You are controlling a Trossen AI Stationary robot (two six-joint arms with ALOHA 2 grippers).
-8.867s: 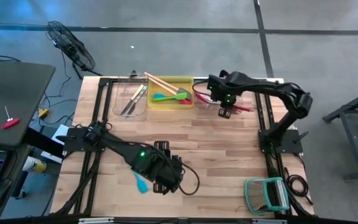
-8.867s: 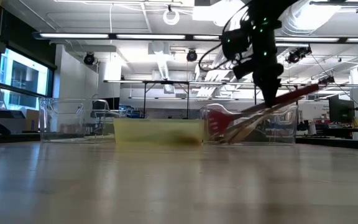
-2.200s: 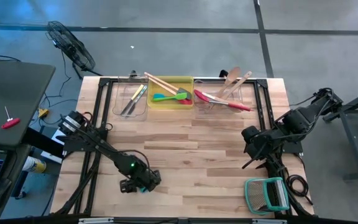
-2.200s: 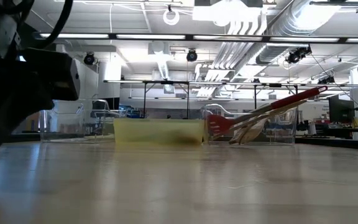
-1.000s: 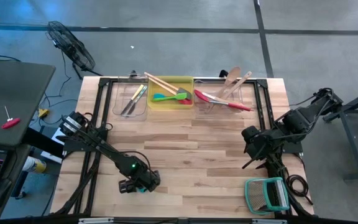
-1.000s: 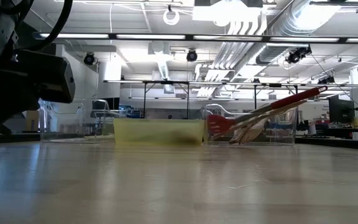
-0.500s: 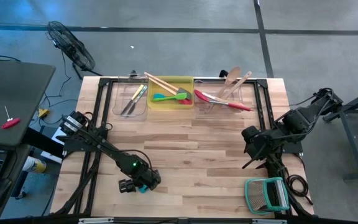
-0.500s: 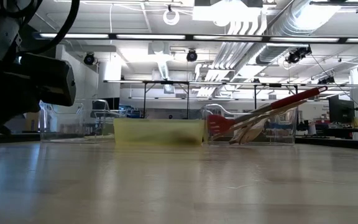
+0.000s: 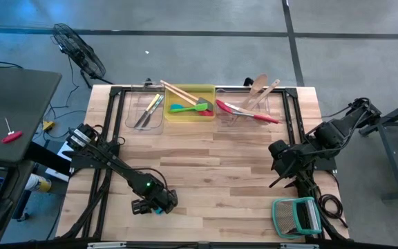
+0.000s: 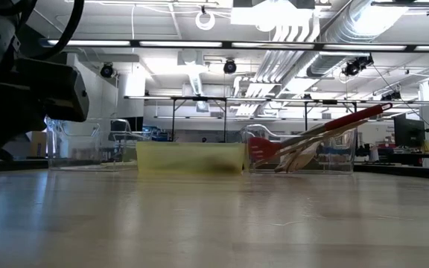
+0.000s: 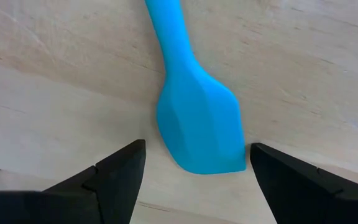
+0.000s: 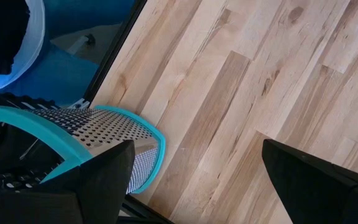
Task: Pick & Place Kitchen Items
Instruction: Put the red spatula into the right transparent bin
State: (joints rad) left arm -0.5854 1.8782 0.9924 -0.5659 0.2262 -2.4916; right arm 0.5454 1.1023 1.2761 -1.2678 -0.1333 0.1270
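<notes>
Blue spatula [image 11: 197,124] is lying flat on the pale wooden table [image 9: 233,159] near its front edge, framed by my left gripper [image 11: 194,163], whose fingers are standing spread just above it. My right gripper [image 12: 194,163] is waiting agape beside the green-framed rack [image 9: 297,216]. I'm seeing ceiling lights glowing over the workshop behind.

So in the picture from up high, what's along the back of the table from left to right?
Clear bin with metal cutlery → yellow bin with the green spatula → red spatula → wooden spoons.
</notes>
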